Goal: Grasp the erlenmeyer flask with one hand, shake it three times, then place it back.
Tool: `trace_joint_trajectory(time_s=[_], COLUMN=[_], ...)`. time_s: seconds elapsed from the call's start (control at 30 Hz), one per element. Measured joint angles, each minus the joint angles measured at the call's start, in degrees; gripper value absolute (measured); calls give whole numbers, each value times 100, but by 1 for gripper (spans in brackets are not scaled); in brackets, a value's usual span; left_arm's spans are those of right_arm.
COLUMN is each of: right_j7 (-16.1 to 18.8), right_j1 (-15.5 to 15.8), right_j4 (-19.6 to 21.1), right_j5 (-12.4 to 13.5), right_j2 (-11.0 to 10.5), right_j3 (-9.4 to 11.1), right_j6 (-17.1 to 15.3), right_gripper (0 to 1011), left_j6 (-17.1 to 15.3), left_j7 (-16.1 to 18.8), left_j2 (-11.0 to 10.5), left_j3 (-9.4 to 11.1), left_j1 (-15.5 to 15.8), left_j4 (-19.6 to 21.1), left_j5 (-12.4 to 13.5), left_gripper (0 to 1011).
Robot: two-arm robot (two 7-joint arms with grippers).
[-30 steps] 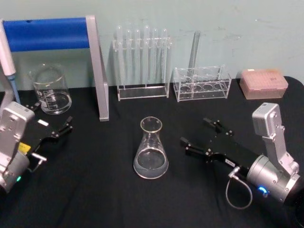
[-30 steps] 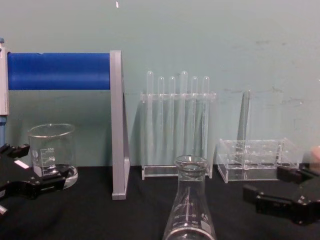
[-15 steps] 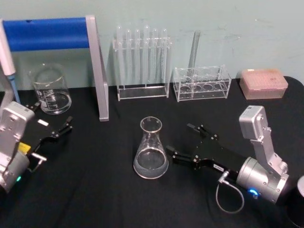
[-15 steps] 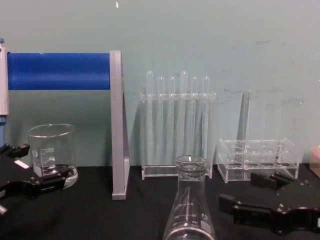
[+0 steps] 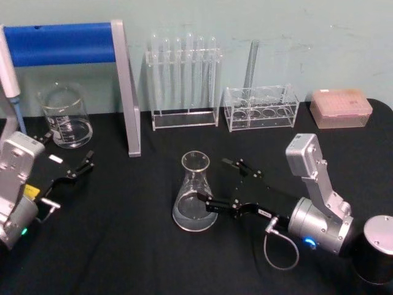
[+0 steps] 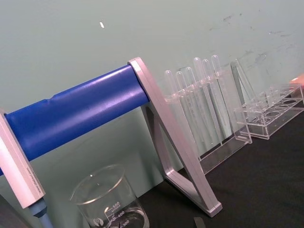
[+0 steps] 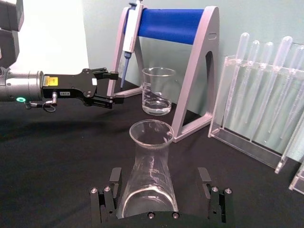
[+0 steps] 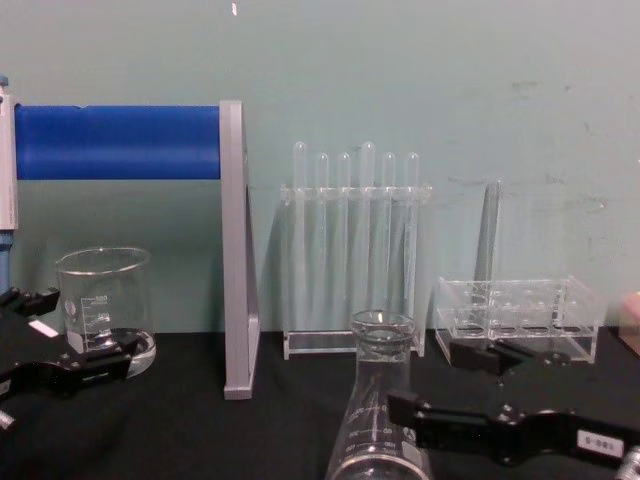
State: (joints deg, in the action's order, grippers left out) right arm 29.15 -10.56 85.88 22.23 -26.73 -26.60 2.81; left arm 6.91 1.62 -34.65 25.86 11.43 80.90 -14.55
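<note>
The erlenmeyer flask (image 5: 195,195) stands upright on the black table, near the middle, with a little clear liquid in its base. My right gripper (image 5: 212,179) reaches in from the right and is open, its fingers close to the flask but not yet around it. In the right wrist view the flask (image 7: 148,175) appears between the two fingers (image 7: 114,183) with a gap on both sides. From the chest view the flask (image 8: 380,410) is at the bottom centre and the right gripper (image 8: 430,380) is beside it. My left gripper (image 5: 67,149) rests open at the far left.
A glass beaker (image 5: 64,117) stands at the back left under a blue pipette stand (image 5: 61,43). Along the back wall are a test tube rack (image 5: 184,80), a second clear rack (image 5: 261,107) and a pink tip box (image 5: 341,107). A dark cylinder (image 5: 377,249) sits at the front right.
My right gripper has moved left across the table, still open, until its fingers are close to the flask. The flask and the left arm have not moved.
</note>
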Motion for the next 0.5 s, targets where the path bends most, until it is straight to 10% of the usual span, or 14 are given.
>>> trace_joint_trajectory(time_s=[0.5], right_j7=[141], right_j1=[-315], right_j4=[-356], right_j5=[-183], right_j2=[290], right_j3=[-111], right_j6=[106], right_gripper=[1000], left_j6=[0], left_j7=[0], left_j2=[0], left_j3=[0], left_j1=[0], left_j4=[0], left_j5=[0], left_gripper=[1001])
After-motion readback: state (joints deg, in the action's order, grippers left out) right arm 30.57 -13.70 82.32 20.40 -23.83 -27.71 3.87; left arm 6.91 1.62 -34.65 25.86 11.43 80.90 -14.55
